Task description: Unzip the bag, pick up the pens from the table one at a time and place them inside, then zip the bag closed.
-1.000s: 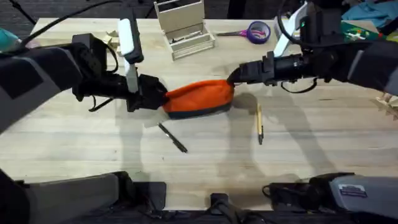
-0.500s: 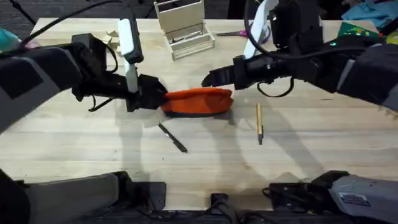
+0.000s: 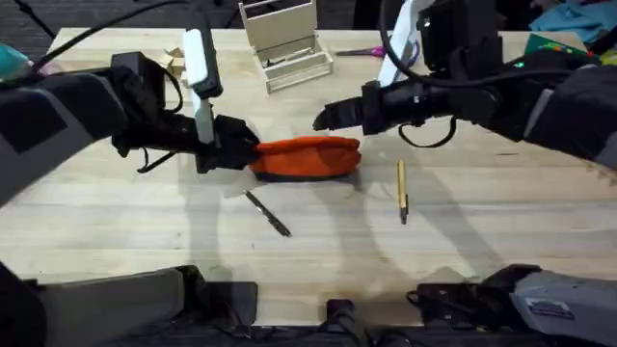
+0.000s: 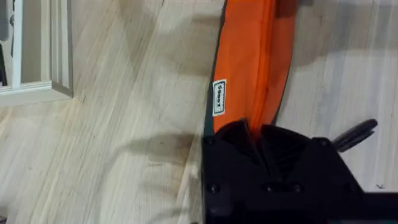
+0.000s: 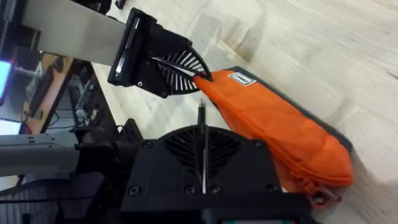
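Unzipping the bag at mid-worktop

The bag (image 3: 308,156) lies mid-worktop, my left tool (image 3: 246,149) clamped on its left end. My right tool (image 3: 323,119) hovers over it, its fingers together; next it needs the zipper pull. Both pens (image 3: 267,212) wait nearer. The bag's white label (image 4: 218,98) is unreadable.
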Robot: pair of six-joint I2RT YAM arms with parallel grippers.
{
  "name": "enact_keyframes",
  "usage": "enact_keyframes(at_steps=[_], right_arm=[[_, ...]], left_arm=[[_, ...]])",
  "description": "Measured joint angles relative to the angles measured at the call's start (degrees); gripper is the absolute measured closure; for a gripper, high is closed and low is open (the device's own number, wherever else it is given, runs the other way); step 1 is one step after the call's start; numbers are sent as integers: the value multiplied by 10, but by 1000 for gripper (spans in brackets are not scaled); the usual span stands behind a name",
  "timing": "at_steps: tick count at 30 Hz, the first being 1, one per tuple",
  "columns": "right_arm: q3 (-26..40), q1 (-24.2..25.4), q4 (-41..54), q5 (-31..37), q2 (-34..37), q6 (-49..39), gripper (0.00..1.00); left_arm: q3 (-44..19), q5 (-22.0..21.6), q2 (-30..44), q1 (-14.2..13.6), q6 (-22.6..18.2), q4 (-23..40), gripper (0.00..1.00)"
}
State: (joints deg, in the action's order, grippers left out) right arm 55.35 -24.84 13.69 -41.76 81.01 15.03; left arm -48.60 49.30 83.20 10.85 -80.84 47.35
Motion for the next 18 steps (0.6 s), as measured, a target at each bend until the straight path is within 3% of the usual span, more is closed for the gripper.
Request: enact_keyframes(at_steps=[5,7,13,15,18], right_arm=[[0,11,5,0,0,0,960],[0,23,17,0,0,2,896],[0,79,93,2,-28,0,78],[0,102,125,2,-45,-6,10],[0,135,166,2,-66,-14,5]], left_arm=[[0,0,0,0,0,0,958],[0,0,0,0,0,0,958],[0,0,0,0,0,0,958],[0,0,0,0,0,0,958],[0,0,0,0,0,0,958]])
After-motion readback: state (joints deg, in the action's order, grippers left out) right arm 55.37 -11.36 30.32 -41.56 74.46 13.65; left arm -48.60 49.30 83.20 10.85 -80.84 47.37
